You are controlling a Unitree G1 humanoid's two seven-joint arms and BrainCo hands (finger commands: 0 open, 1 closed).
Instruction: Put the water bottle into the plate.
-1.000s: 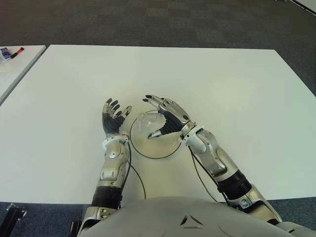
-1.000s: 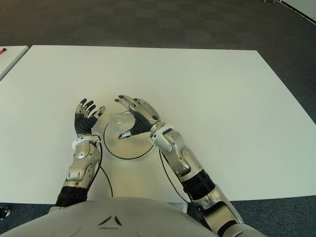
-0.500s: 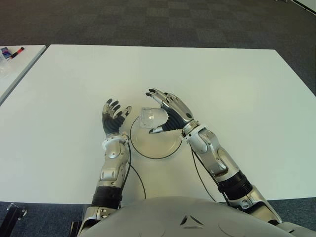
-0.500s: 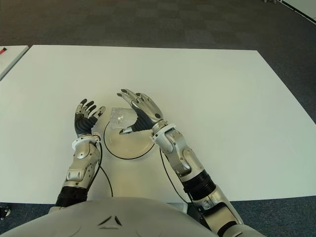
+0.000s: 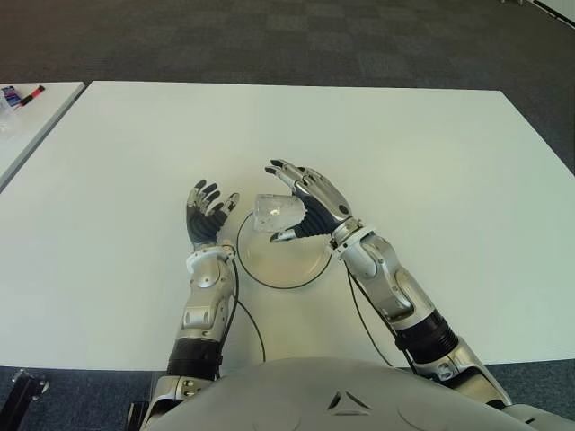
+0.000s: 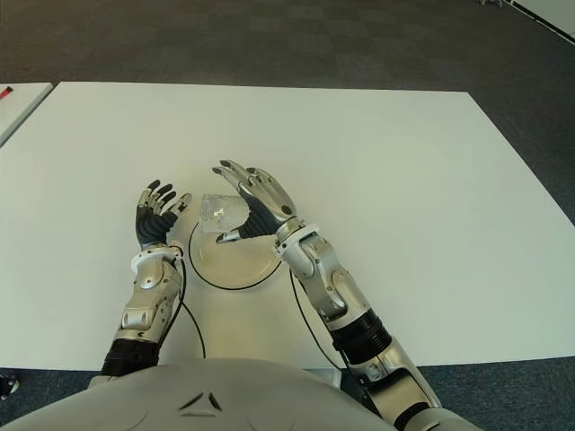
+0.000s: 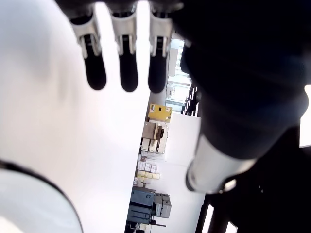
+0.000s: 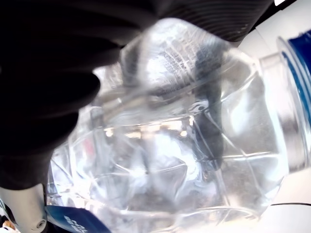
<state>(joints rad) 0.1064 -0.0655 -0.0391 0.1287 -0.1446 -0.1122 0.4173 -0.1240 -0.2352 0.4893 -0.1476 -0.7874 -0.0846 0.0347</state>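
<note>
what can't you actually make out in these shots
- The bottle's cap: the right wrist view cuts it off at the edge.
- The bottle label's print: only a blue corner shows in the right wrist view.
- Items on the side table: too small.

A white table (image 5: 404,144) stands on dark checkered carpet (image 5: 269,36), a second table (image 5: 27,117) beside it.
</note>
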